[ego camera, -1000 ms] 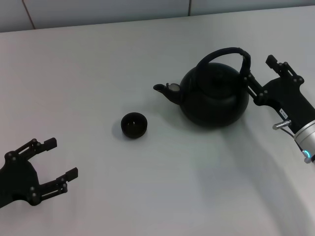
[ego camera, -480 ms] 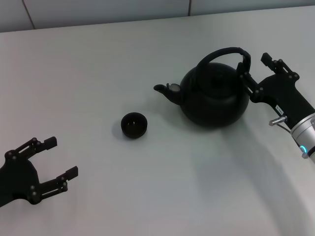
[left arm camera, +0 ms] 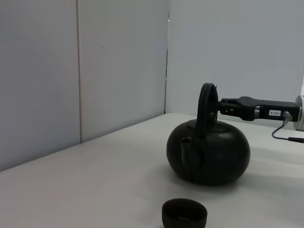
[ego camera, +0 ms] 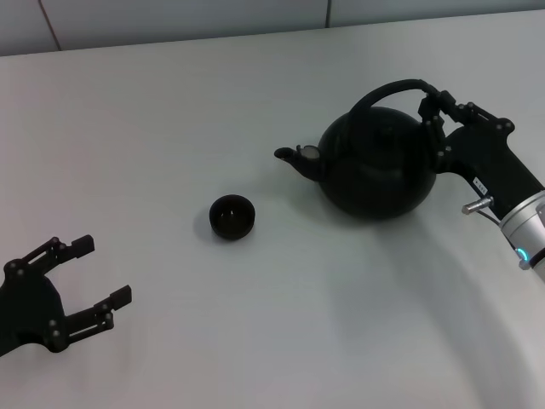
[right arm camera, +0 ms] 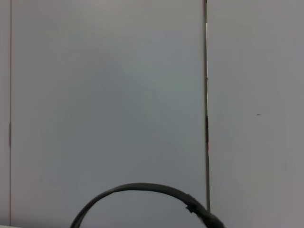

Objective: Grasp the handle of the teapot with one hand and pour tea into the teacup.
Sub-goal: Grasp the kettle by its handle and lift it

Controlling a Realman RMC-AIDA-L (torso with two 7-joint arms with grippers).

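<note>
Around the handle [ego camera: 393, 89] of the teapot [ego camera: 375, 162], the right end effector [ego camera: 433, 109] is still closing.

Matt black teapot [ego camera: 375, 166] and teacup [ego camera: 232, 216] stand on a smooth white table [ego camera: 170, 119].

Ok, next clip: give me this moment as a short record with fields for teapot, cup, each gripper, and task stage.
teapot: upright on the table, spout pointing toward the robot's left
handle: arched over the lid, right gripper at its right end
teacup: on the table, to the left of the spout and apart from it
right gripper: closing on the handle
left gripper: open, idle near the table's near left edge, holding nothing
stage: handle being grasped, pouring not yet begun
</note>
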